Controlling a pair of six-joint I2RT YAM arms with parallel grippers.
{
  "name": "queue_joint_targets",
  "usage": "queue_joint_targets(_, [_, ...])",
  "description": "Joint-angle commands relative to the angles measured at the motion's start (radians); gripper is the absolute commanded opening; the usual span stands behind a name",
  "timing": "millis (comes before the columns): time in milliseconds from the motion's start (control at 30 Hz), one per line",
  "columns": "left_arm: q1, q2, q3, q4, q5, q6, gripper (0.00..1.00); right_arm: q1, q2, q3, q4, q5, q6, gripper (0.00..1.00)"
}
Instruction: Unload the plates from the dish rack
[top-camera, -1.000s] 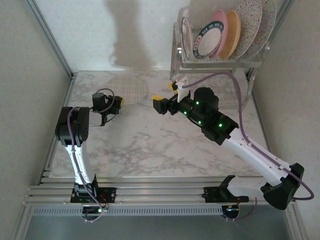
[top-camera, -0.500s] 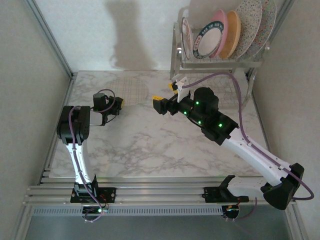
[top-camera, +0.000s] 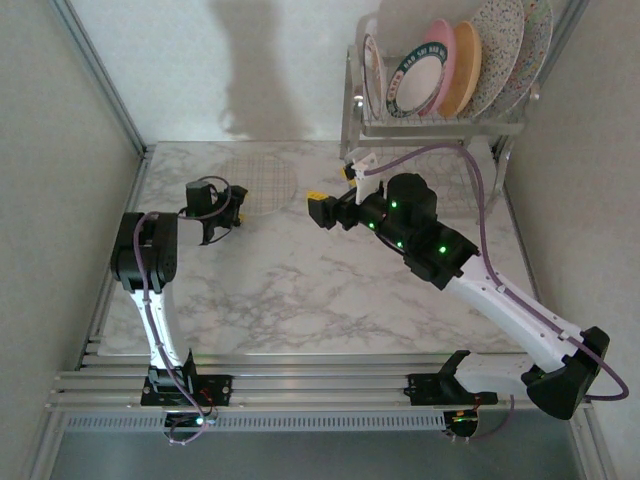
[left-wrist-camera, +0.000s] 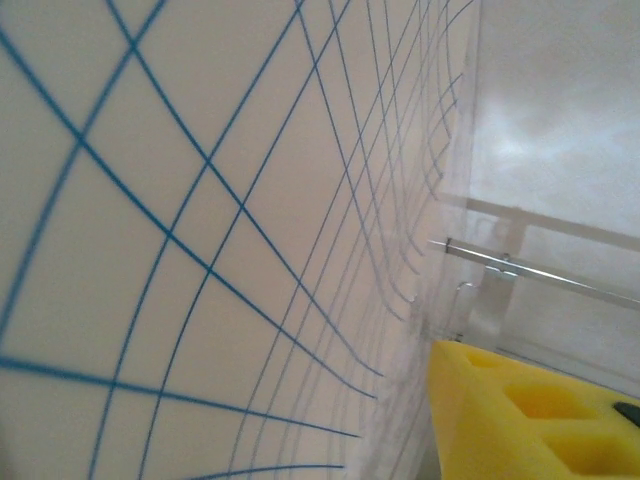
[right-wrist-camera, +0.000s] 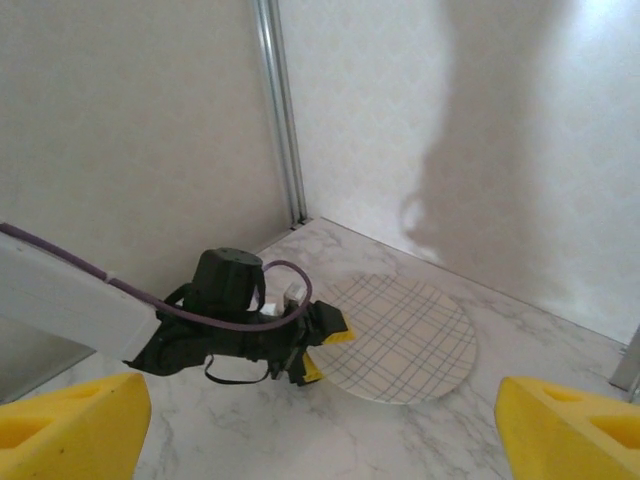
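White grid-lined plate (right-wrist-camera: 405, 335) lies flat, left end effector (right-wrist-camera: 323, 352) newly spread at its rim, right end effector (top-camera: 331, 184) wide open

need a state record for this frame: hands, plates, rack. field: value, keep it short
left hand: open, jaws parted at the rim of the grid plate
grid plate: flat on the table, back left, out of the rack
right hand: open, empty, above the table between grid plate and dish rack
dish rack: back right corner
rack load: six plates on edge in the upper basket, teal-rimmed plate second from left
task: not finished
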Motion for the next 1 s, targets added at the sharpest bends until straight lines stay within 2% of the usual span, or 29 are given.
queue_joint_targets(0, [0.010, -0.042, 0.013, -0.176, -0.048, 0.035, 0.60, 0.010, -0.016, 0.057, -0.041, 0.070, -0.016, 0.90])
queue_joint_targets(200, [0.010, -0.083, 0.014, -0.336, -0.101, 0.041, 0.68, 0.007, -0.016, 0.130, -0.157, 0.184, -0.008, 0.90])
queue_joint_targets(500, [0.010, -0.148, -0.014, -0.427, -0.147, 0.061, 0.69, -0.016, -0.051, 0.214, -0.290, 0.328, -0.004, 0.89])
queue_joint_targets(600, [0.010, -0.187, -0.026, -0.449, -0.158, 0.061, 0.70, -0.047, -0.061, 0.267, -0.366, 0.405, 0.007, 0.87])
queue_joint_targets(667, [0.009, -0.224, -0.036, -0.463, -0.165, 0.061, 0.71, -0.066, -0.072, 0.308, -0.419, 0.502, 0.015, 0.86])
queue_joint_targets(800, [-0.005, -0.312, -0.046, -0.500, -0.178, 0.057, 0.74, -0.250, -0.071, 0.429, -0.527, 0.537, 0.062, 0.83])
queue_joint_targets(967, [-0.062, -0.450, -0.041, -0.543, -0.237, 0.048, 0.75, -0.562, -0.034, 0.553, -0.565, 0.414, 0.182, 0.81])
